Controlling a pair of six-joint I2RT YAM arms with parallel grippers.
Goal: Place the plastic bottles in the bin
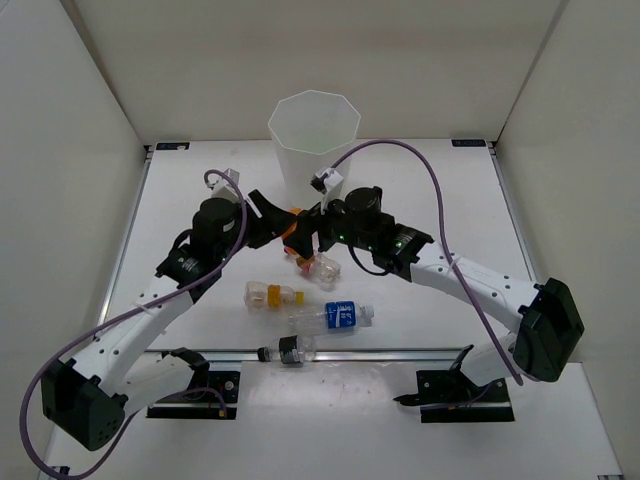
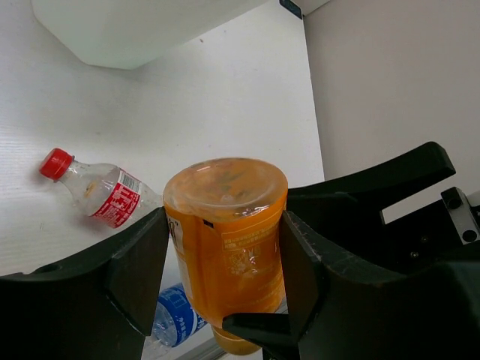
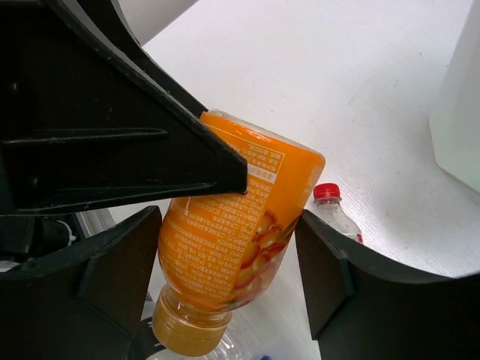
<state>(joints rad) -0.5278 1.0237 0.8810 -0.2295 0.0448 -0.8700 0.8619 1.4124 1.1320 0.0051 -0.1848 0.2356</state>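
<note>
Top external cam: both arms meet just in front of the bin (image 1: 313,140). The left gripper (image 1: 272,222) and right gripper (image 1: 308,224) are bunched on the orange bottle (image 1: 292,228), but the grip is hard to read from up here. Four clear bottles (image 1: 335,317) lie on the table (image 1: 465,195) nearer the bases. Left wrist cam settles it: its fingers press both sides of the orange one. Right wrist cam shows its own fingers hugging that bottle too, with a red-capped bottle (image 3: 330,206) lying beyond.

You've got an orange bottle (image 2: 229,247), red-cap red-label bottle (image 2: 101,191), blue-label bottle (image 1: 335,317), yellow-cap bottle (image 1: 270,295) and black-band bottle (image 1: 288,351). Bin (image 1: 300,170) translucent white, bench (image 1: 400,185) white, cables (image 1: 438,195) purple.
</note>
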